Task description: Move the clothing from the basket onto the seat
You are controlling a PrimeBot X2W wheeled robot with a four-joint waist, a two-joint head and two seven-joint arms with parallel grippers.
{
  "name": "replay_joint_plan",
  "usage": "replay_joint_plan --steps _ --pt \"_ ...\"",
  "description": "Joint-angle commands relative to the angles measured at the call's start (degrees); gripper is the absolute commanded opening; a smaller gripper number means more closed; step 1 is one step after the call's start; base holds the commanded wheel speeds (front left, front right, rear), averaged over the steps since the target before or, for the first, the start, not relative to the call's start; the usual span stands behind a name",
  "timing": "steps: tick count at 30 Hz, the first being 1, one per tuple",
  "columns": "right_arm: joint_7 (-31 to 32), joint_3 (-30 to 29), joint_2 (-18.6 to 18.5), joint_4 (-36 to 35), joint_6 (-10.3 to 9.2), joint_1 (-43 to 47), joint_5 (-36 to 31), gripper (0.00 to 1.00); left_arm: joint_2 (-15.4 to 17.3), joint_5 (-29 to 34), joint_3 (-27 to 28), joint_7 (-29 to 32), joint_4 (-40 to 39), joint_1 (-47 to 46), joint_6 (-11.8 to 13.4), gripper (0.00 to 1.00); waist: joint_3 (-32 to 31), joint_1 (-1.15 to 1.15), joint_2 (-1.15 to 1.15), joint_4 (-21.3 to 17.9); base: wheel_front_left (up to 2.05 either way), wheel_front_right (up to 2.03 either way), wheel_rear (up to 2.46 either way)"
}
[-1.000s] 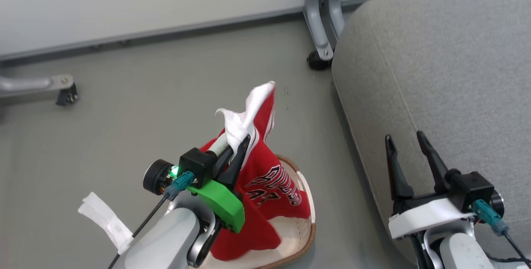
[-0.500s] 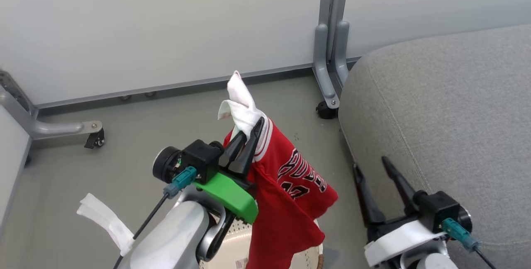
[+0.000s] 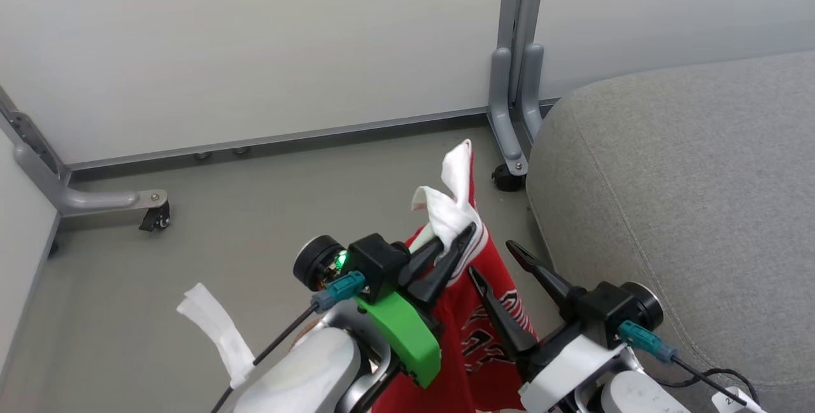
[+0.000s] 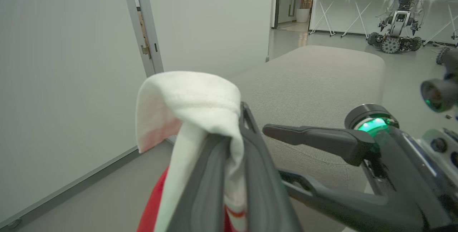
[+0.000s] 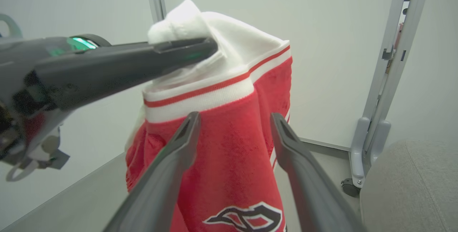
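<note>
While the left claw (image 3: 456,238) grasps the white edge of the jersey (image 3: 461,317) beside the seat (image 3: 687,196), the right claw (image 3: 490,257) is released, fingers apart, near it.

Red jersey (image 5: 229,160) with white striped trim; grey seat (image 3: 687,196).

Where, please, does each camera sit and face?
Head view: on the head, looking down at the floor and seat; left claw grips the clothing, right claw open.
Left wrist view: on that wrist, faces the seat past its own shut fingers.
Right wrist view: on that wrist, faces the clothing between its own open fingers.
Shared: each wrist view shows the other claw.
</note>
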Motion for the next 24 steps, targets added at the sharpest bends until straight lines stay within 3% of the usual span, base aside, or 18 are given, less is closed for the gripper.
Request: replay_joint_plan --steps 1,8,16,17,18,19,24 --pt "-0.2 1.0 -0.5 0.9 -0.01 -1.1 1.3 1.00 -0.2 -0.2 -0.6 0.8 -1.0 -1.2 -0.6 0.00 0.1 0.01 0.00 0.4 0.00 0.00 0.00" --pt "-0.2 6.7 -2.6 5.3 -0.01 -4.3 5.4 1.00 -0.2 -3.4 -4.5 4.7 -6.0 -1.7 -2.3 0.00 0.2 0.01 0.00 1.7 0.00 0.00 0.00" --pt "-0.2 9.8 -2.0 9.9 -0.01 -6.0 8.2 1.00 0.8 -6.6 -6.5 6.1 -10.9 -2.9 -2.8 0.00 0.5 0.01 0.00 2.5 0.00 0.00 0.00" --pt "-0.2 10.1 -2.0 10.1 -0.01 -5.9 8.2 0.82 1.0 -6.9 -6.5 6.1 -11.1 -2.9 -2.8 0.00 0.6 0.01 0.00 2.6 0.00 0.00 0.00" --pt "-0.2 10.1 -1.9 10.1 -0.01 -6.1 7.8 0.10 1.4 -7.1 -6.5 6.0 -11.2 -3.1 -2.8 0.00 0.7 0.01 0.00 2.6 0.00 0.00 0.00" --pt "-0.2 10.1 -1.8 10.1 -0.01 -6.0 7.6 0.00 1.6 -7.0 -6.4 6.0 -11.1 -3.2 -2.8 0.00 0.8 0.01 0.00 2.6 0.00 0.00 0.00" --pt "-0.2 10.3 -2.1 9.6 -0.01 -4.9 8.4 0.00 2.2 -7.0 -5.5 4.5 -9.7 -3.2 -2.4 0.00 1.3 0.01 0.00 2.7 0.00 0.00 0.00"
